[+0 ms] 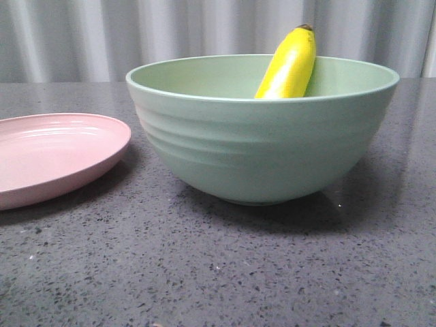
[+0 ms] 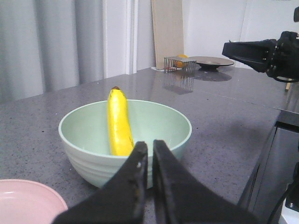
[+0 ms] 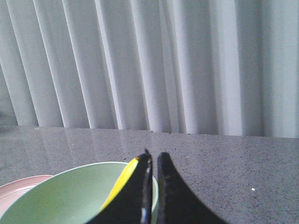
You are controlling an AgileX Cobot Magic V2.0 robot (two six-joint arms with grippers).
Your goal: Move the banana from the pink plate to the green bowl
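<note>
The yellow banana [image 1: 289, 65] stands tilted inside the green bowl [image 1: 262, 146], its dark tip sticking up over the far rim. The pink plate [image 1: 51, 157] lies bare to the bowl's left. In the left wrist view the banana [image 2: 117, 122] leans in the bowl [image 2: 88, 144], the plate's edge [image 2: 28, 201] shows, and my left gripper [image 2: 150, 147] is shut and empty, short of the bowl. In the right wrist view my right gripper [image 3: 154, 158] is shut and empty, above the bowl [image 3: 60, 196], the banana [image 3: 120, 184] and the plate [image 3: 18, 183]. Neither gripper shows in the front view.
The dark grey speckled table [image 1: 204, 272] carries the bowl and plate. White curtains [image 3: 140, 60] hang behind. In the left wrist view a wire rack [image 2: 177, 63] and a dark dish [image 2: 212, 61] stand far off, the other arm [image 2: 261, 51] is beyond, and the table's edge [image 2: 273, 135] drops off.
</note>
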